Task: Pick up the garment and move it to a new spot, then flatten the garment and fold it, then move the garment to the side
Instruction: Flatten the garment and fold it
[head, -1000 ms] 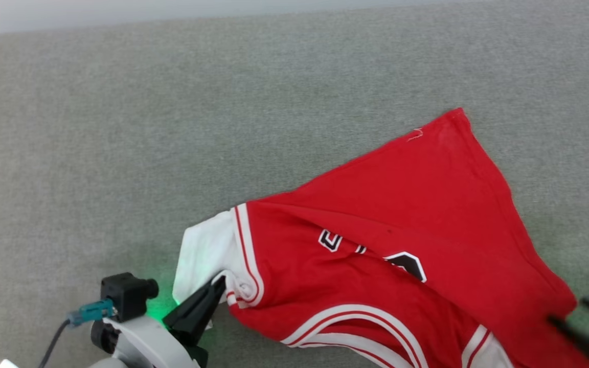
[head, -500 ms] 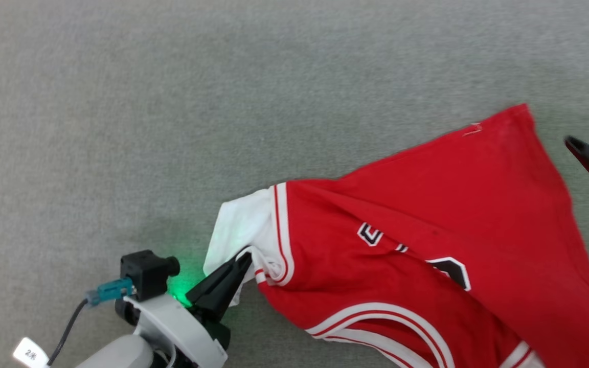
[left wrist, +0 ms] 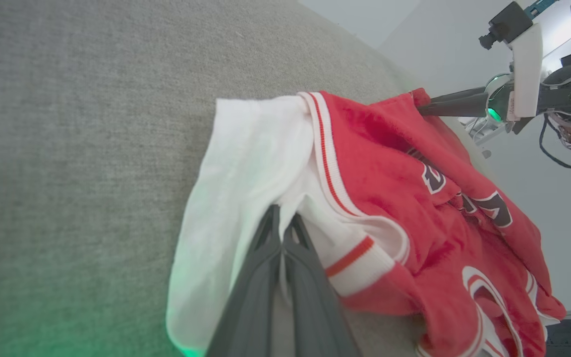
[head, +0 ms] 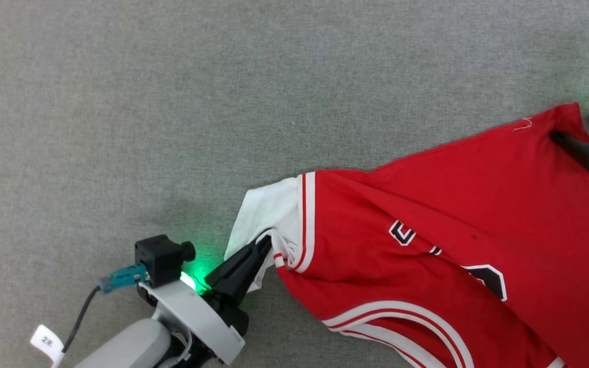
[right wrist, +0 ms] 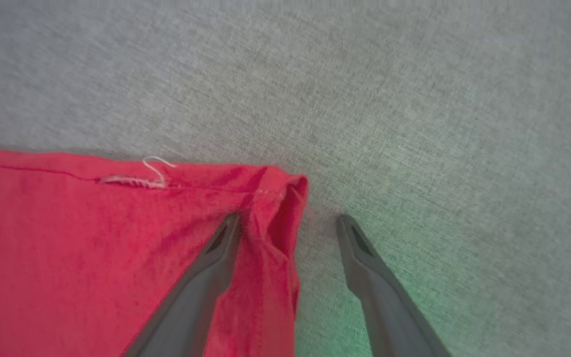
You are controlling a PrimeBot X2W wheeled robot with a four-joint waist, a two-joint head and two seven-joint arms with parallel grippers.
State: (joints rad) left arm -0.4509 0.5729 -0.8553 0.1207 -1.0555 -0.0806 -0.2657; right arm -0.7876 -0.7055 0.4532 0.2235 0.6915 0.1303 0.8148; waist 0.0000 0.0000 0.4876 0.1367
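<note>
Grey carpet (head: 120,102) is lying under everything. Head view: the garment (head: 427,214) is stretching diagonally between both arms. Left wrist view: the left gripper (left wrist: 285,214) is pinching its white sleeve, fingers together. Right wrist view: the right gripper (right wrist: 290,218) is straddling the red corner, fingers apart.

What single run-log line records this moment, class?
left pincer: shut on garment, white sleeve | right pincer: open, astride red corner | cloth: lying unfolded on grey surface
</note>
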